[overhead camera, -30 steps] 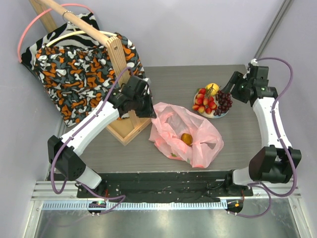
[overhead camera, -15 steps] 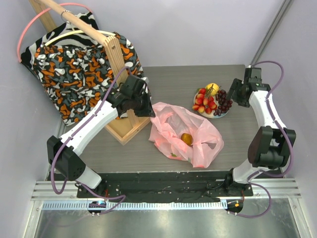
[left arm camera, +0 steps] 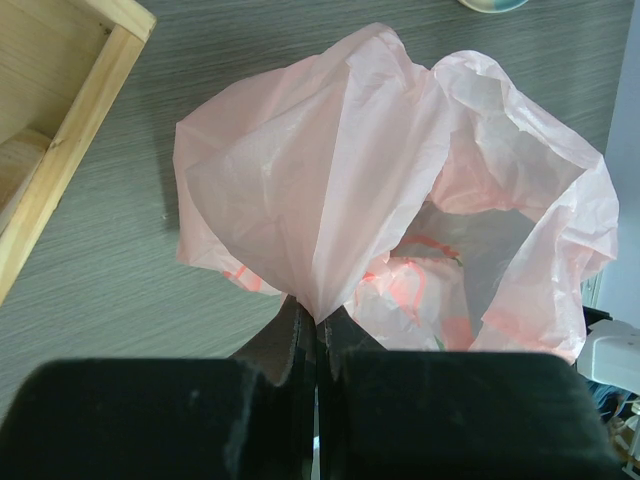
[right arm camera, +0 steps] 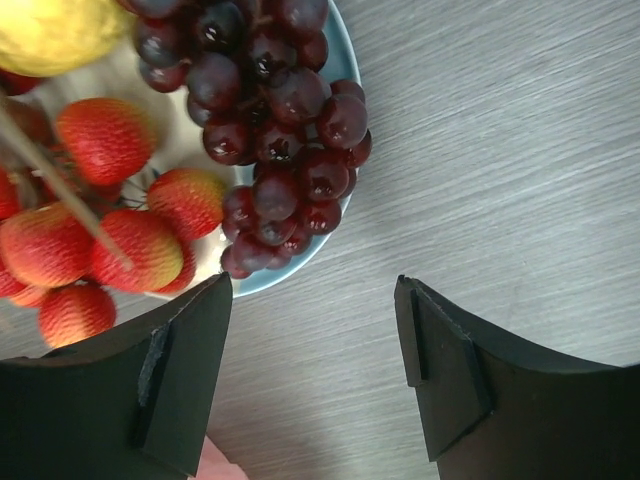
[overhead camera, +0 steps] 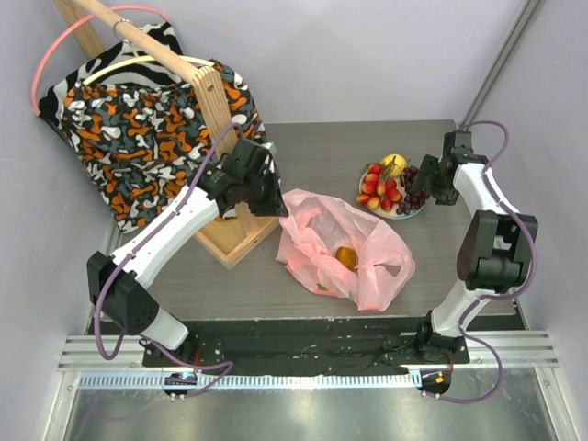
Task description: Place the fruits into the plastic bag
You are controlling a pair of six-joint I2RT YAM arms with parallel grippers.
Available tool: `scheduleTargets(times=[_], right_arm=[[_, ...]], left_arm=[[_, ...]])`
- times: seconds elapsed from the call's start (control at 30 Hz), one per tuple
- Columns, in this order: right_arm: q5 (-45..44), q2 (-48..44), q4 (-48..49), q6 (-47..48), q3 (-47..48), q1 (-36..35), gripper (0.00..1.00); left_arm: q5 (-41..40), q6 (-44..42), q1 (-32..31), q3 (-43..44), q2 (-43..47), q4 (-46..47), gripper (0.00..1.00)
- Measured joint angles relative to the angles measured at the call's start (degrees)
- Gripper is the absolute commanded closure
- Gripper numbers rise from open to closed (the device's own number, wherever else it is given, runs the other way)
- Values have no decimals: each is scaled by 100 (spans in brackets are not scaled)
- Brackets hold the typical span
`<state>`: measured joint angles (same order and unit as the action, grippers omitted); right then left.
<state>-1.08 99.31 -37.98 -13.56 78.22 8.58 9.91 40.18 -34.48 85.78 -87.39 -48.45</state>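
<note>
The pink plastic bag (overhead camera: 344, 248) lies crumpled mid-table with its mouth held up. My left gripper (overhead camera: 276, 207) is shut on a pinch of the bag's rim (left arm camera: 330, 180), its fingertips (left arm camera: 318, 315) pressed together. An orange fruit (overhead camera: 346, 256) lies inside the bag. On the pale blue plate (overhead camera: 411, 213) sit red strawberries (overhead camera: 378, 188), a dark grape bunch (overhead camera: 415, 188) and a yellow lemon (overhead camera: 395, 163). My right gripper (overhead camera: 427, 181) hangs open and empty just right of the plate. In the right wrist view the grapes (right arm camera: 270, 130) and strawberries (right arm camera: 110, 140) lie just beyond the gripper (right arm camera: 312, 282).
A wooden rack base (overhead camera: 230, 234) stands left of the bag, close to my left wrist, with a patterned orange-black cloth (overhead camera: 156, 129) draped over it. The table's right edge runs close behind my right arm.
My right arm has folded in and its gripper has come down beside the plate, near the grapes. The left gripper and the bag have not moved.
</note>
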Motion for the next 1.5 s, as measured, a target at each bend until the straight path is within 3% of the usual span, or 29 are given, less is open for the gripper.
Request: scheduleTargets(times=[1.03,1.27,1.5], right_arm=[[219,1652,214,166,1016,-7,22],[249,1775,238,173,1038,-7,26],[232,1786,236,238,1038,-7,38]], left_arm=[[-2,168,0,0,0,68,100],[-4,168,0,0,0,70,100],[-2,168,0,0,0,70,100]])
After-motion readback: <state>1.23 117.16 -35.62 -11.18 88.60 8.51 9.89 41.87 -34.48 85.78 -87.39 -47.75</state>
